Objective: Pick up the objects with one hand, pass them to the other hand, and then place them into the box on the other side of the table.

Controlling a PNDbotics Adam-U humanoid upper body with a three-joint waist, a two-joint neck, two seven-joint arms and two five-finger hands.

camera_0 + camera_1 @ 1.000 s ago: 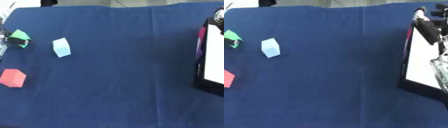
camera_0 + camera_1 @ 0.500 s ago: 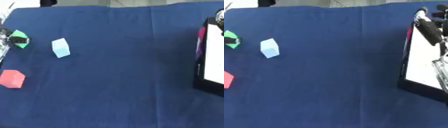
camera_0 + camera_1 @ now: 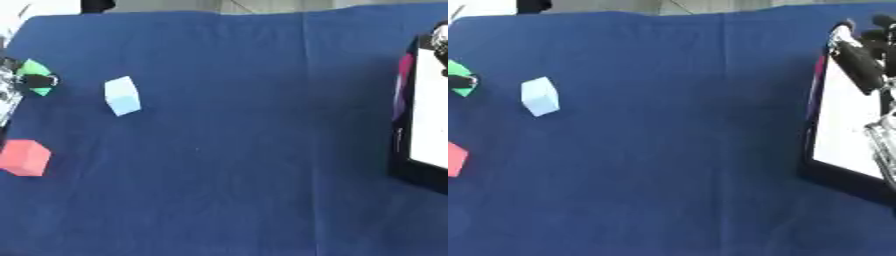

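My left hand [image 3: 12, 89] shows at the far left edge, its fingers curled round a green block [image 3: 33, 70], with one dark fingertip lying across the block's front. A light blue cube [image 3: 122, 96] stands on the blue cloth just right of it. Nearer me lies a red cube [image 3: 24, 157]. A black-rimmed box [image 3: 815, 165] with a white inside sits at the right edge. My right hand [image 3: 856, 59] hovers over the box's far corner with its fingers stretched out, holding nothing.
A blue cloth [image 3: 254, 150] covers the whole table. Something pink [image 3: 405, 65] shows on the box's outer left side. Dark shapes stand beyond the table's far edge.
The dark fingertip of my left hand has moved down a little, still across the green block. The cubes, the box and my right hand have stayed where they were.
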